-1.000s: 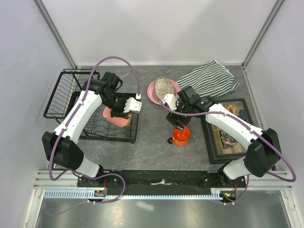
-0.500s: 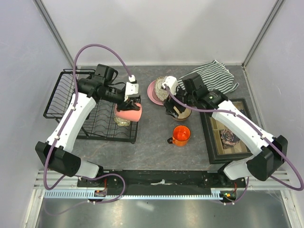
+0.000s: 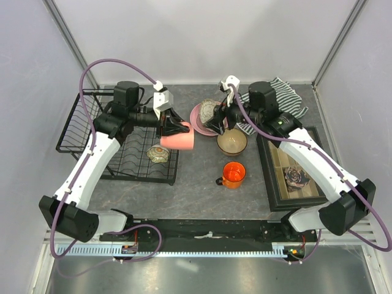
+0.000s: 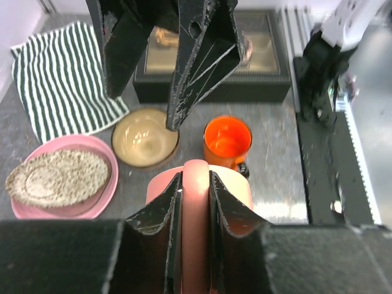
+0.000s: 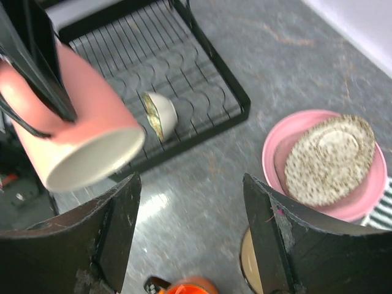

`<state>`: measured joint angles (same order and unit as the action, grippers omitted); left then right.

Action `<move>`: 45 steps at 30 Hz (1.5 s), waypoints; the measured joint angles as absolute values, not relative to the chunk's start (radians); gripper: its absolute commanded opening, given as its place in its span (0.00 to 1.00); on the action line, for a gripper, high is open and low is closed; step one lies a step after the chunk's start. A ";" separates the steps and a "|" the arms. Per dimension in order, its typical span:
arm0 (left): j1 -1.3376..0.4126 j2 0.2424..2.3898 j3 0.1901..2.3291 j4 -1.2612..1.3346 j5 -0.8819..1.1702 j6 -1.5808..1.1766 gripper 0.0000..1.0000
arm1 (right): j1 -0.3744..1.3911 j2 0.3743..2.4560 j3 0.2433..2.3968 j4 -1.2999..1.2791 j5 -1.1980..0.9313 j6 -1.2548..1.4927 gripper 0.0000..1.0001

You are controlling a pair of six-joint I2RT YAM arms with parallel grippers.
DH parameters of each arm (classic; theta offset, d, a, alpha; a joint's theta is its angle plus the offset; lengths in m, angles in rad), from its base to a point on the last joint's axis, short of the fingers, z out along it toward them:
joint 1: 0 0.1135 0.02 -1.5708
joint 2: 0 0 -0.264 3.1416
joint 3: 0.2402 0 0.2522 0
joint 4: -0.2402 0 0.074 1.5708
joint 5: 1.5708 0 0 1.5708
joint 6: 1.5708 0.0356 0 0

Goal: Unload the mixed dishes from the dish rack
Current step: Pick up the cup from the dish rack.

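1 pink mug [image 3: 179, 137] is hanging clamped in my left gripper [image 4: 195, 187], right gripper [image 5: 190, 190] gaping empty; I'm aiming to land it upright.

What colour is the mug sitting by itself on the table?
The mug is bright orange; the left wrist view shows it best.

A striped cloth [image 3: 291, 101] lies at the back of the gray table [image 3: 196, 177]. Near it sits a dark box [image 4: 263, 89] with little sections. Small trinkets lie inside the box.
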<state>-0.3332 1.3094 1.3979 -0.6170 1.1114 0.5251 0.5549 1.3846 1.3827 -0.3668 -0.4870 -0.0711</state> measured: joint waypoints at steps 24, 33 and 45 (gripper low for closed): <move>-0.331 1.324 1.294 0.047 1.180 -0.112 0.02 | 0.521 1.390 1.298 -0.085 -0.778 0.175 0.73; -0.324 1.333 1.192 0.360 1.218 -0.360 0.02 | 0.522 1.453 1.296 0.037 -0.874 0.290 0.71; -0.320 1.338 1.163 0.606 1.244 -0.552 0.01 | 0.547 1.504 1.296 0.078 -0.913 0.324 0.51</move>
